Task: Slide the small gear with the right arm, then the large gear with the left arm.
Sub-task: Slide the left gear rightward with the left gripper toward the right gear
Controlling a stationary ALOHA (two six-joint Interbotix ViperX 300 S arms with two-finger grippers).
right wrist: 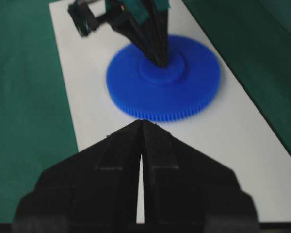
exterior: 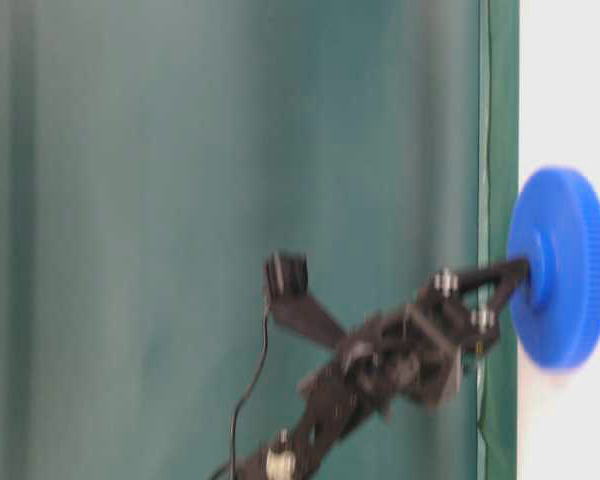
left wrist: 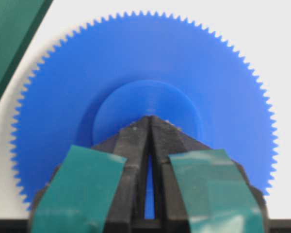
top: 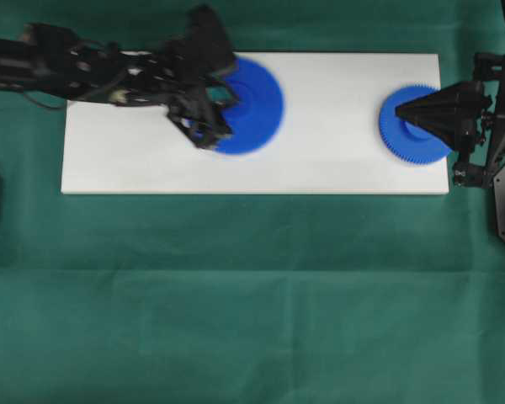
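A white board [top: 320, 168] lies on the green cloth [top: 236, 295] of the tabletop, and both blue gears rest flat on it. The large gear [top: 251, 105] sits toward the board's left-centre, close to the far edge. The left arm [top: 84, 67] reaches in from the left, and its gripper [left wrist: 150, 118] has its 2 teal-taped fingers [left wrist: 131, 145] clenched together into a point that presses on the gear's raised hub [left wrist: 150, 99]; nothing is held between them. The right wrist view shows the same contact, the pointed tip planted on the middle of the large gear.

The small gear [top: 401, 133] lies at the board's right end, its outer rim near the board's right edge. The right arm [top: 497, 126] comes in from the right, and its gripper [top: 401, 108] rests over the small gear, the tip above the gear's left part. Its fingers [right wrist: 116, 145] are likewise clenched into a wedge, grasping nothing. The 2 gears are well apart.
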